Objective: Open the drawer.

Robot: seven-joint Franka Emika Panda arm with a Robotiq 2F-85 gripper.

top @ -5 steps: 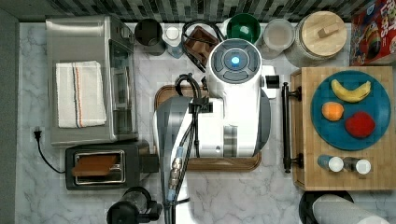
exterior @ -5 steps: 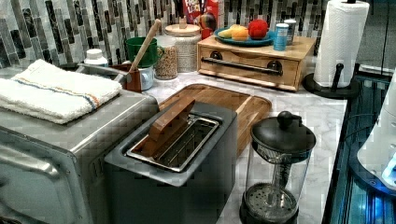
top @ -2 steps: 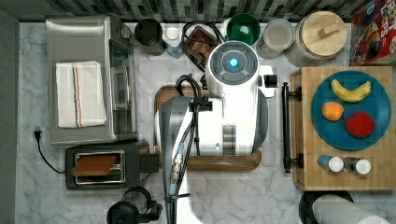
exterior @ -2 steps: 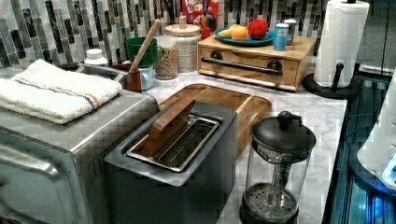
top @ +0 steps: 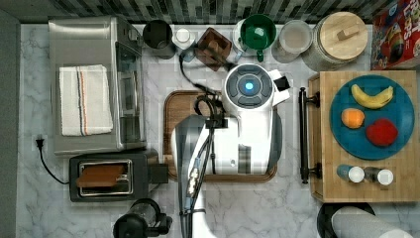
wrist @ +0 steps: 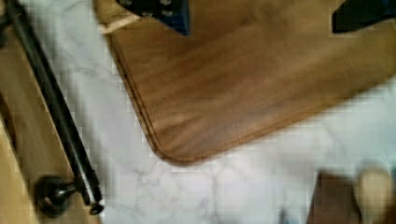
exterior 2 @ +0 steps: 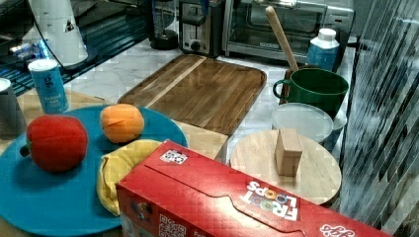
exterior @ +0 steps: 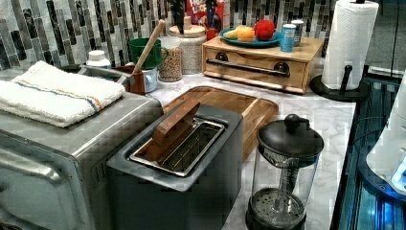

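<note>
Your arm (top: 233,144) has turned and lowered slightly; gripper (wrist: 252,14) fingers spread apart above the cutting board (wrist: 243,88); drawer (exterior: 256,67) closed.

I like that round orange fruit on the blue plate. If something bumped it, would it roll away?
Probably a little. The round orange fruit looks ball-shaped, so it could roll easily. It sits loose on the flat blue plate atop the light wooden drawer box, so tugging the drawer might jostle it.

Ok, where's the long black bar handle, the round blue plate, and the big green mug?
long black bar handle (top: 303,134): top view, middle of bar.
round blue plate (top: 396,101): top view, bare rim area.
big green mug (exterior 2: 316,91): right view, outer wall.
</note>
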